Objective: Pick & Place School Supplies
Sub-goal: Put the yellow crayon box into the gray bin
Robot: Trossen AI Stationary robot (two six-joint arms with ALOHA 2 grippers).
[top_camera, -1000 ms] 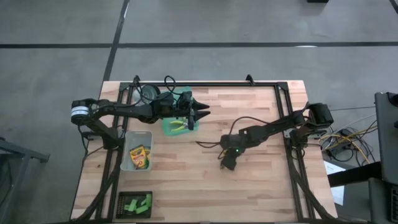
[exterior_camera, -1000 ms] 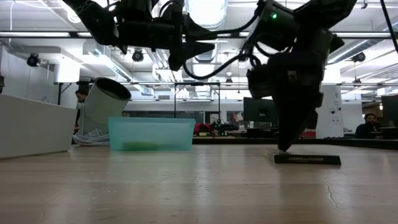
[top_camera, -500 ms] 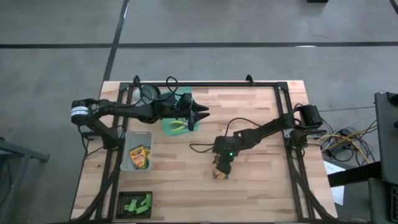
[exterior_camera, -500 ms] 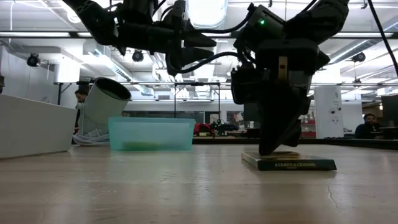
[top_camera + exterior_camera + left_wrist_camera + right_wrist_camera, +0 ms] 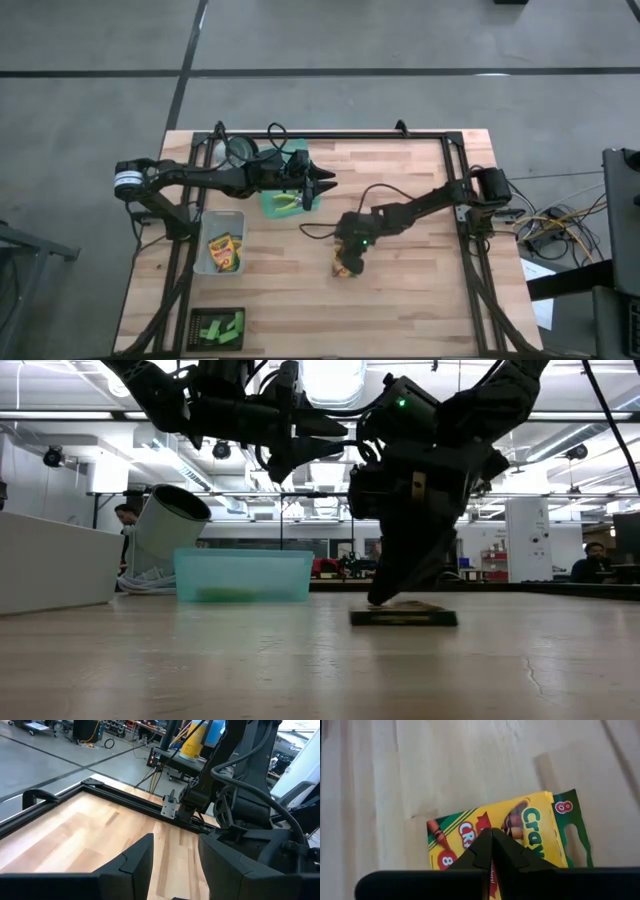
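My right gripper [image 5: 492, 837], fingers pressed together, tips on a crayon box [image 5: 520, 832] lying flat on the wooden table [image 5: 420, 290]. My left gripper [image 5: 322, 182] hangs spread above the teal tray [image 5: 272, 207]; an office room lies beyond.

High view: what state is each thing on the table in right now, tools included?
Crayon box: flat on the bare wood, right tool's tip pressing on it.
Right tool: shut, not gripping.
Left tool: open, empty, above the teal tray.
Pliers: in the teal tray.
Clear bin: holds two crayon boxes.
Green blocks: on the black tray.
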